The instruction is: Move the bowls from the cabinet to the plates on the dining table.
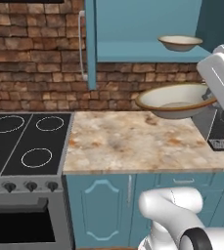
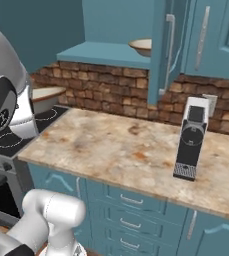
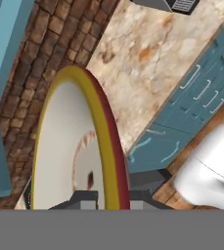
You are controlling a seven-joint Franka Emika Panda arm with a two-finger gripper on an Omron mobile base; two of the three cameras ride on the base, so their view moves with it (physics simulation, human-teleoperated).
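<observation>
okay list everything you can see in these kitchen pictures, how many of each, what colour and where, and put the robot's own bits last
bowls: two, cream inside with tan-brown rim; one held in the air over the counter, one on the cabinet shelf
cabinet: one, teal-blue, on the wall, door open
closed cabinet doors: teal, silver bar handles, right of the open one
brick wall: red-brown, behind the counter
counter: one, beige rust-mottled marble, over teal drawers
cooktop: one, black with white rings, left end of the counter
oven: one, grey with dark door, below the cooktop
coffee machine: one, black and white, on the counter
arm: white with dark joints
gripper: dark fingertips clamped on the held bowl's rim
</observation>
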